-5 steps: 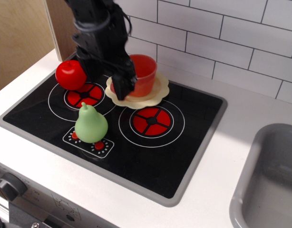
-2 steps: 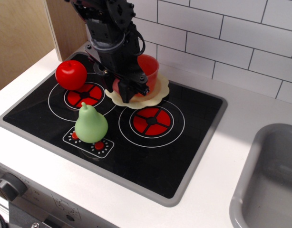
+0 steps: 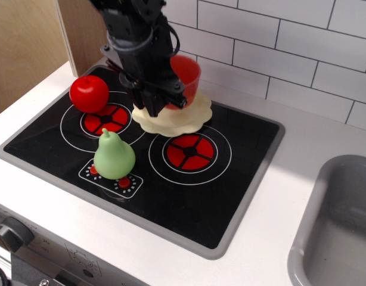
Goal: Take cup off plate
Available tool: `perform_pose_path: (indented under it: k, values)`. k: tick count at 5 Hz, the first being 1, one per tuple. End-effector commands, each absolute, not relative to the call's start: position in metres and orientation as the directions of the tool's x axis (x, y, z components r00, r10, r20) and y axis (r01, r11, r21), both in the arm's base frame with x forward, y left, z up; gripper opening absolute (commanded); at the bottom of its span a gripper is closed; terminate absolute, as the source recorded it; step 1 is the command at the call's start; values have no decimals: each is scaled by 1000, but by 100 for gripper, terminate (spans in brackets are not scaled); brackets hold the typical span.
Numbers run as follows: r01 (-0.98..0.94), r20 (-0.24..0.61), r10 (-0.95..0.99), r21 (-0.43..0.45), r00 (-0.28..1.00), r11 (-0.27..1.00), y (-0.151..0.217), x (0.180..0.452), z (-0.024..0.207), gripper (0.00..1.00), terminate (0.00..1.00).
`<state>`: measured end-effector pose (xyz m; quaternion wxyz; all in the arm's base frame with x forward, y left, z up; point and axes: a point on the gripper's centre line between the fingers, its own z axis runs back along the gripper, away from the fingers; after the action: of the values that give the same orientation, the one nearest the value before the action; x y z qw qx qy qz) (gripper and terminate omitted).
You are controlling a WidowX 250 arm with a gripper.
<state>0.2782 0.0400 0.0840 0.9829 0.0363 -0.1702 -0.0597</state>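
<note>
The red-orange cup (image 3: 187, 76) is lifted a little above the cream scalloped plate (image 3: 177, 118), which lies on the black stovetop at the back. My black gripper (image 3: 165, 98) is shut on the cup's left side and hides much of it, including the handle. The cup hangs tilted over the plate's back part. The plate's top is bare.
A glossy red apple (image 3: 89, 93) sits on the left burner. A green pear (image 3: 114, 155) stands at the front left by the control panel. A red burner (image 3: 190, 151) lies in front of the plate. A grey sink (image 3: 338, 226) is at the right. A tiled wall stands behind.
My gripper shut on the cup. The cup has risen off the plate and now hangs above it. The plate, apple and pear have not moved.
</note>
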Motion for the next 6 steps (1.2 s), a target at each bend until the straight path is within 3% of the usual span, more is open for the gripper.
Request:
perform_pose_path:
  k: [1,4,6]
  values:
    - [126,416,-117,5,902,992,23,260,116,0,0]
    - [210,340,-190,-24,921,977,-13,199,100,0,0]
    - [230,321,-217,-4,922,973,-15,184,75,0,0]
